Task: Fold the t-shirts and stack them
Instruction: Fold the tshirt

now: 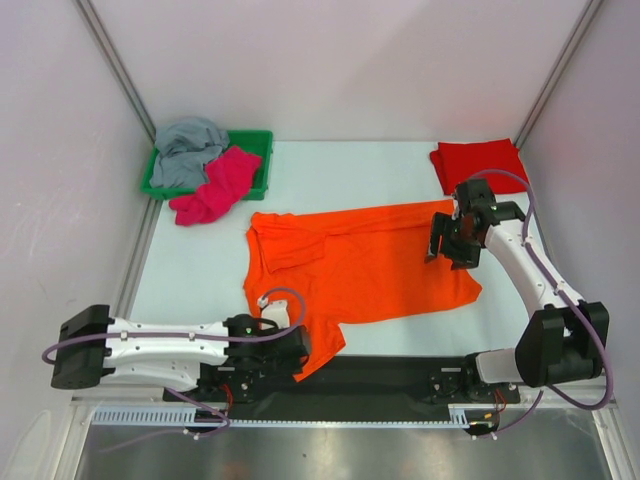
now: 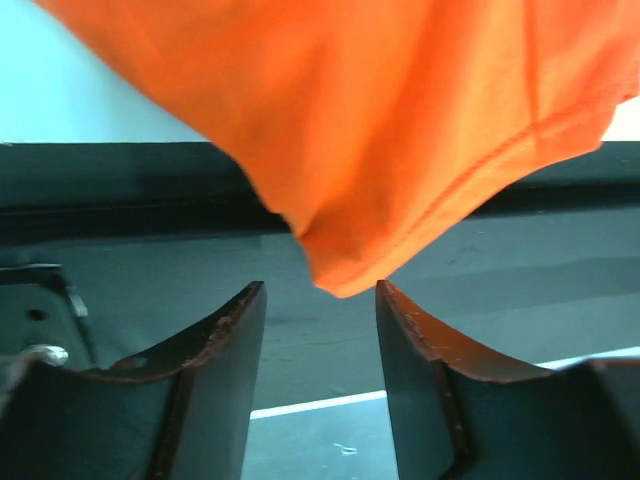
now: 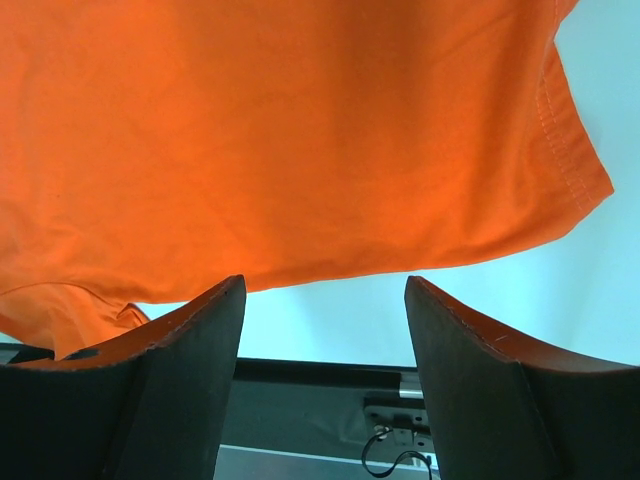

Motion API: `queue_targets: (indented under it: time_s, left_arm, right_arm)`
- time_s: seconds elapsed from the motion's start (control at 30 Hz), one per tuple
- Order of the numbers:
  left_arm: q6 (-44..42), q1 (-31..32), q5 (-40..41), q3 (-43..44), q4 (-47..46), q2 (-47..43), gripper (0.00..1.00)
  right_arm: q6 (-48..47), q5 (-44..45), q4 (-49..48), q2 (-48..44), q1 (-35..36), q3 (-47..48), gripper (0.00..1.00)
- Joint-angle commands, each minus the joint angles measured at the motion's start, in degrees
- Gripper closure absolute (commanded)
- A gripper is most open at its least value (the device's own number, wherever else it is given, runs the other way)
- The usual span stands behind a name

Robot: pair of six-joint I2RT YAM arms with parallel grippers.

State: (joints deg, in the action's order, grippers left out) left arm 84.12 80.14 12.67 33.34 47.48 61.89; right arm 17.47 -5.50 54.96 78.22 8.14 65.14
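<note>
The left gripper (image 2: pixel 320 287), jaws apart and gripping nothing, sits low at a near corner of the orange t-shirt (image 1: pixel 360 265), which lies spread mid-table. The right gripper (image 3: pixel 324 282), jaws also apart, hangs over that shirt's right edge. A red t-shirt (image 1: pixel 480 162) lies folded far right. Far left, a grey t-shirt (image 1: pixel 188 150) fills the green tray (image 1: pixel 260 145), and a pink t-shirt (image 1: pixel 215 185) spills over its near rim.

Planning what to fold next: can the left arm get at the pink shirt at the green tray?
Probably yes. The left gripper is open and empty, the pink shirt lies uncovered on its side, with bare table between.
</note>
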Motion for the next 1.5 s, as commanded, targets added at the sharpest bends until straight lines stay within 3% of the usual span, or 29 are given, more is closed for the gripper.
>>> queue_targets:
  time_s: [0.0,0.67,1.23,1.27,1.33,1.37,1.47]
  left_arm:
    - [3.0,0.5,-1.1,-0.3,-4.6,0.7,0.48]
    - [5.3,1.0,-2.6,-2.8,-8.4,3.2,0.48]
    - [4.2,0.5,-0.9,-2.7,-9.8,3.5,0.62]
    - [4.0,0.2,-0.8,-3.0,-10.0,3.3,0.63]
    - [3.5,-0.2,-0.7,-3.2,-9.9,2.6,0.75]
    - [3.1,-0.7,-0.4,-3.0,-9.9,2.2,0.87]
    - [0.5,-2.1,2.5,-0.7,-6.5,-0.2,0.99]
  right_arm:
    - [-0.5,-1.4,-0.3,-2.3,-0.1,-0.7,0.29]
    - [-0.9,-2.2,-1.1,-3.4,-0.6,-2.1,0.29]
    - [-1.0,-2.2,-0.6,-4.2,-0.7,-2.2,0.29]
    - [-1.0,-2.3,-0.6,-4.1,-0.7,-2.3,0.29]
    - [-1.0,-2.3,-0.6,-4.1,-0.7,-2.4,0.29]
    - [-1.0,-2.2,-0.5,-4.1,-0.8,-2.4,0.29]
    - [-0.9,-0.9,0.0,-3.9,-1.1,-2.6,0.29]
